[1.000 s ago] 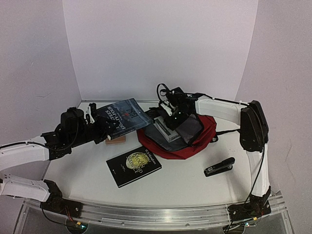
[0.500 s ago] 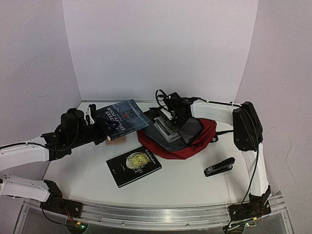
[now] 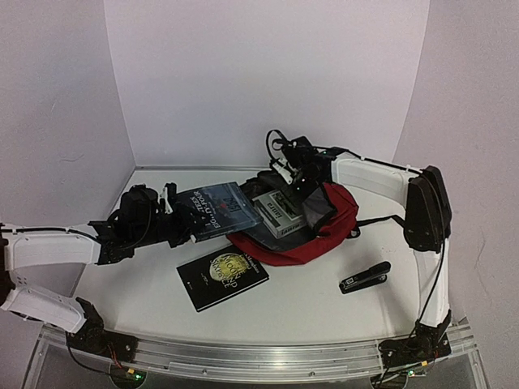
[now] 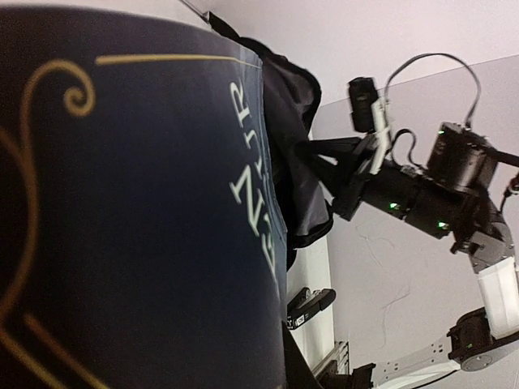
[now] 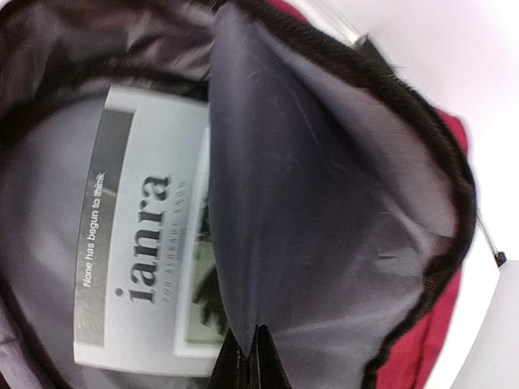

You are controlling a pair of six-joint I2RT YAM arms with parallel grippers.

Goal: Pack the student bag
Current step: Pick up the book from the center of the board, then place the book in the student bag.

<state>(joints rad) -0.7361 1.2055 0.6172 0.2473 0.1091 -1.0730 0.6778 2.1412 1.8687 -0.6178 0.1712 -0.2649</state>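
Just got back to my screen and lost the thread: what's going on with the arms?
The right gripper is shut on the grey lining of the student bag, holding its mouth open; a pale book already lies inside. The left gripper holds a dark blue book at the edge of the opening, not yet in. A black book and a stapler lie on the table.

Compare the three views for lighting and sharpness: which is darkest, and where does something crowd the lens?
Top external: evenly lit, slightly grainy, no harsh glare. Left wrist: darkest, the dark blue book crowds the lens, its lettering soft. Right wrist: close on the student bag lining, well lit, the white book title readable.
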